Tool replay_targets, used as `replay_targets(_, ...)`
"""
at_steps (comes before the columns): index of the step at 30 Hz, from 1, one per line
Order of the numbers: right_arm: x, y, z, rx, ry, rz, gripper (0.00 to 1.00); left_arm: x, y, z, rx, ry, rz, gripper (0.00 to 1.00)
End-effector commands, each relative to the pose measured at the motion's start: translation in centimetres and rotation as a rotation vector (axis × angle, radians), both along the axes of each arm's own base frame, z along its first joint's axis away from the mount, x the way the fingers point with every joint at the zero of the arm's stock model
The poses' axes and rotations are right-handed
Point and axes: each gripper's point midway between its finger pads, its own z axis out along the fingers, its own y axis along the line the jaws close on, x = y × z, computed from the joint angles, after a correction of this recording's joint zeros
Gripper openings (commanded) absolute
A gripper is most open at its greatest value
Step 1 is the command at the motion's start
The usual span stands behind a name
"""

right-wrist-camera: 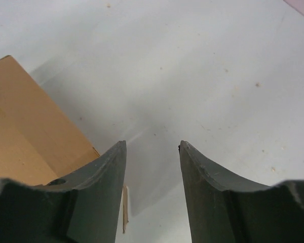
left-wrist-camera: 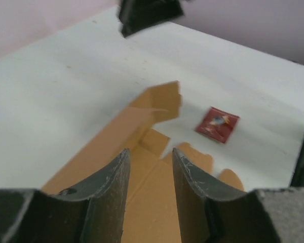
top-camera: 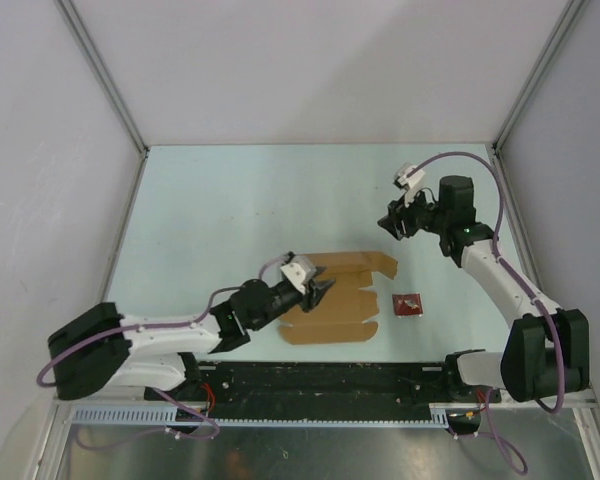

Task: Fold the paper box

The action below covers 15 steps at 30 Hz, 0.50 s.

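From above, the plain brown die-cut cardboard box (top-camera: 342,298) lies just beside the small red square packet (top-camera: 408,303). The left wrist view shows the left gripper (left-wrist-camera: 150,152) spread and empty above the cardboard, so a push could shove it into the packet. The right wrist view shows the right gripper (right-wrist-camera: 152,145) parted, pinning nothing.

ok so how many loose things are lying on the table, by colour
brown: 1 (flat brown cardboard die-cut box sheet)
red: 1 (small red square packet)
total: 2
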Motion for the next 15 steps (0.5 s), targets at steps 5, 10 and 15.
replay_targets(5,-0.4,-3.1,-0.4,0.003,0.072,-0.044,0.59,-1.7,-7.3,-3.2,0.067,0.044,-0.188,0.41)
replay_targets(10,-1.3,-3.6,-2.3,-0.069,0.135,-0.016,0.63,-0.9,-9.5,-4.9,0.087,0.079,-0.174,0.4)
replay_targets(15,-2.3,-4.1,-3.8,-0.117,0.186,0.0,0.64,-0.2,-10.6,-6.6,0.107,0.106,-0.159,0.4)
